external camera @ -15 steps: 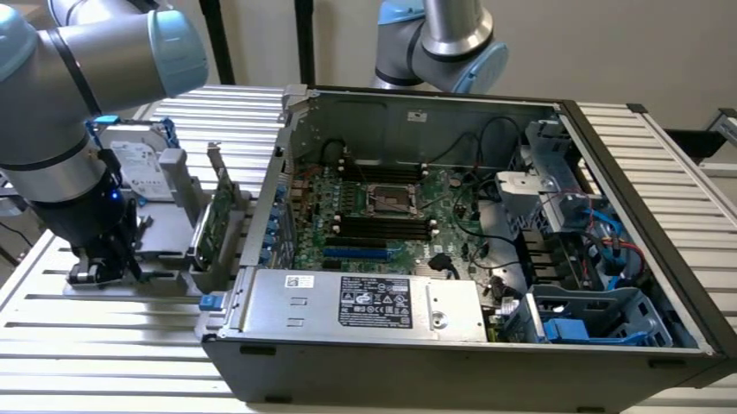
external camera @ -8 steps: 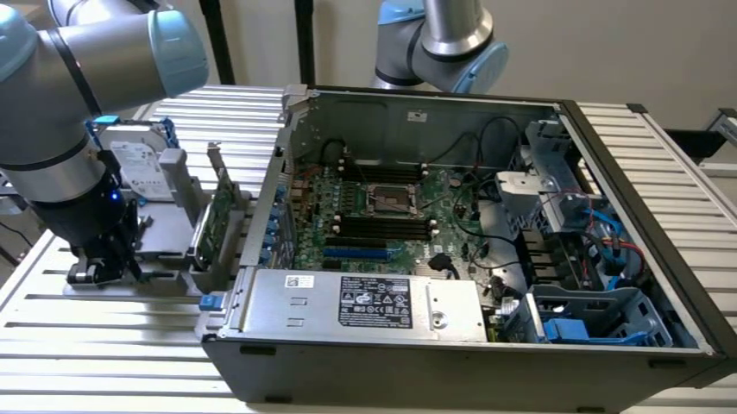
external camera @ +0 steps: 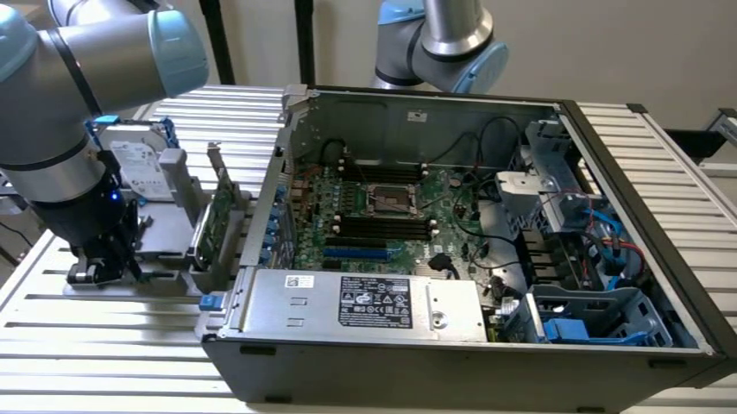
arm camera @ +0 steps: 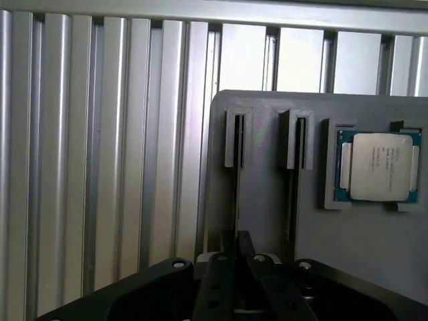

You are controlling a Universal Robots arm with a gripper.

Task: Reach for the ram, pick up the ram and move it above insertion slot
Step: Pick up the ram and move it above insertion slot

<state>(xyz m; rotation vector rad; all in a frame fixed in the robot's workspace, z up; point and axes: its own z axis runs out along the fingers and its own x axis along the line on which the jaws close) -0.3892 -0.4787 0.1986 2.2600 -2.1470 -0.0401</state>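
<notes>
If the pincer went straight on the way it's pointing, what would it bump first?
Most likely the long thin ram stick, standing edge-up in a slot of the grey plastic holder. The black pincer is lined up with it, though how near is hard to tell.

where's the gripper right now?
At the exterior view's left, the gripper is low over the grey fixture on the slatted table, outside the open PC case and near the upright green expansion card.

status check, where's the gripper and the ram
gripper low at the ram, over the gray holder. ram on edge in its holder slot, not yet lifted. CPU sits apart in its own pocket.
</notes>
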